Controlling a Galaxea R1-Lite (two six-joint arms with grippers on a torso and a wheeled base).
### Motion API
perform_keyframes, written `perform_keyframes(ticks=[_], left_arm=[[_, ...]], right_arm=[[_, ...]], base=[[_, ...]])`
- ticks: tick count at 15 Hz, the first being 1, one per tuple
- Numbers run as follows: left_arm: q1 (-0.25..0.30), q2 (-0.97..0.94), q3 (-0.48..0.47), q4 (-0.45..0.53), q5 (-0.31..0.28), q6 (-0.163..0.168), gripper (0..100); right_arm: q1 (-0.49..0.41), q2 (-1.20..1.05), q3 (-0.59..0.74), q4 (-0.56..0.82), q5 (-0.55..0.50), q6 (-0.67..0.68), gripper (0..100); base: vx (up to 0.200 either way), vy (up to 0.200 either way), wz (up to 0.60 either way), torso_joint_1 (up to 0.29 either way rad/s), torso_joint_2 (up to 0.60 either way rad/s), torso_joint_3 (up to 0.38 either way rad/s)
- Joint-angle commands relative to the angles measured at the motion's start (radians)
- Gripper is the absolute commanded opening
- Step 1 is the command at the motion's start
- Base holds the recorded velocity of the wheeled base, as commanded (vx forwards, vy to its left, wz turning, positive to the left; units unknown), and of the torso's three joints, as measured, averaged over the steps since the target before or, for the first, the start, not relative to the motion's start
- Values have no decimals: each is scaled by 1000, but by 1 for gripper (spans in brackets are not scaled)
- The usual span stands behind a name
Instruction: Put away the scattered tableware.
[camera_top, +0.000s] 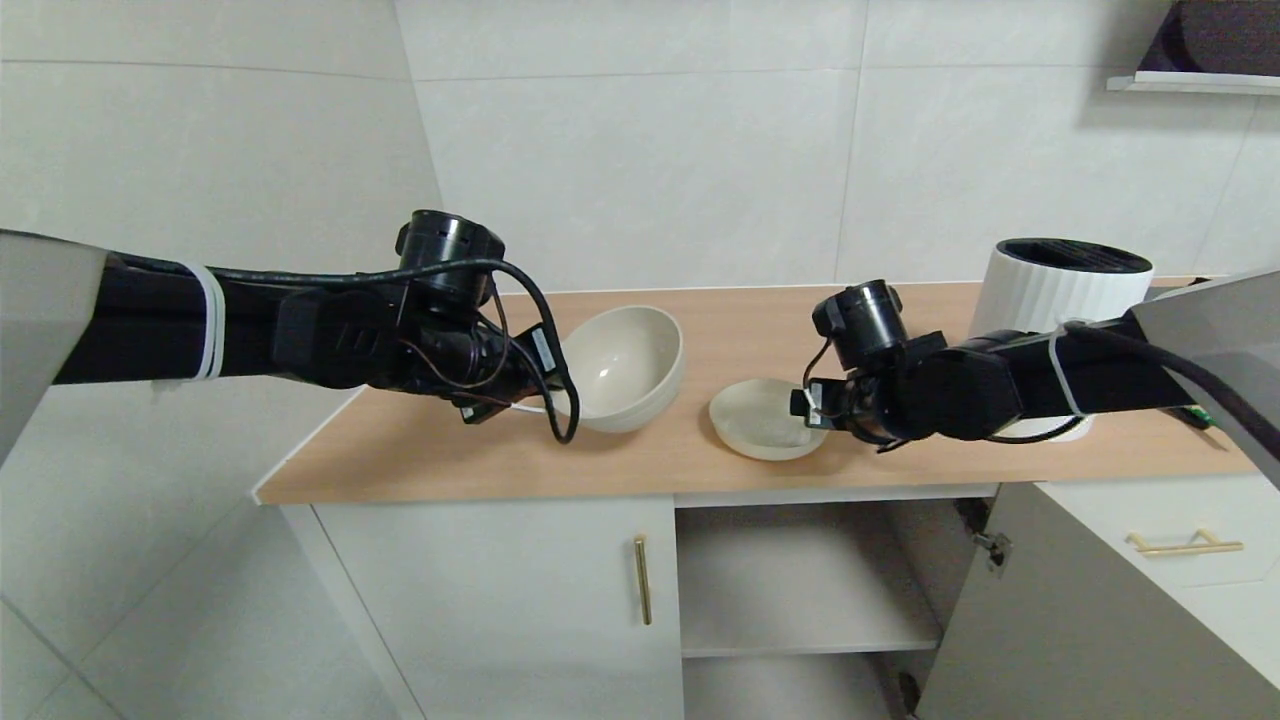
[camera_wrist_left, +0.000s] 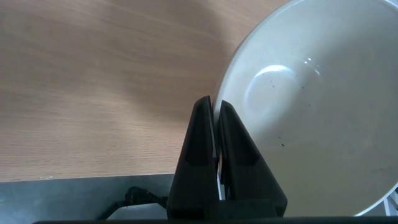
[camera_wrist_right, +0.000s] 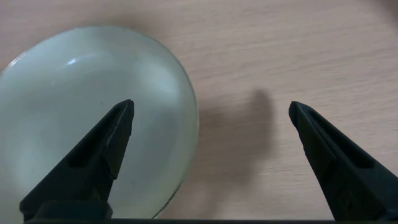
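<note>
A cream bowl (camera_top: 625, 365) stands tilted on the wooden counter (camera_top: 400, 450), its opening turned toward my left arm. My left gripper (camera_top: 532, 388) is shut on the bowl's near rim; in the left wrist view the gripper (camera_wrist_left: 216, 102) has its fingers pinching the edge of the bowl (camera_wrist_left: 323, 106). To the right of the bowl a small shallow cream plate (camera_top: 762, 420) lies flat. My right gripper (camera_top: 810, 405) hovers open over the plate's right edge. In the right wrist view the gripper (camera_wrist_right: 211, 107) has one finger above the plate (camera_wrist_right: 81, 118) and the other above bare wood.
A white ribbed cylinder (camera_top: 1068, 290) stands at the back right of the counter. Below, a cabinet is open with a bare shelf (camera_top: 800, 590) and its door (camera_top: 1050, 620) swung out to the right. The left door (camera_top: 500, 600) is closed. A tiled wall runs behind.
</note>
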Motion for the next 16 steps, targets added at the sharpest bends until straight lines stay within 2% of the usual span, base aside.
perform_keyframes(ticks=[1,4,5,13,15,16], left_arm=[[0,-3,0,0,0,-1,0],[0,-3,0,0,0,-1,0],[0,-3,0,0,0,-1,0],[0,-4,0,1,2,-1,0],[9,-17,6,1,2,-1,0],[12,-37,21,1,0,-1,0]], right_arm=[[2,20,-3,-2,0,3,100],[2,21,-3,-3,6,6,100],[2,21,-4,-3,6,6,0],[2,6,2,-2,11,8,0],[2,-25,5,8,40,22,0],[-1,-72,17,31,103,37,0]], base=[[0,0,0,0,0,0],[0,0,0,0,0,0],[0,0,0,0,0,0],[0,0,0,0,0,0],[0,0,0,0,0,0],[0,0,0,0,0,0]])
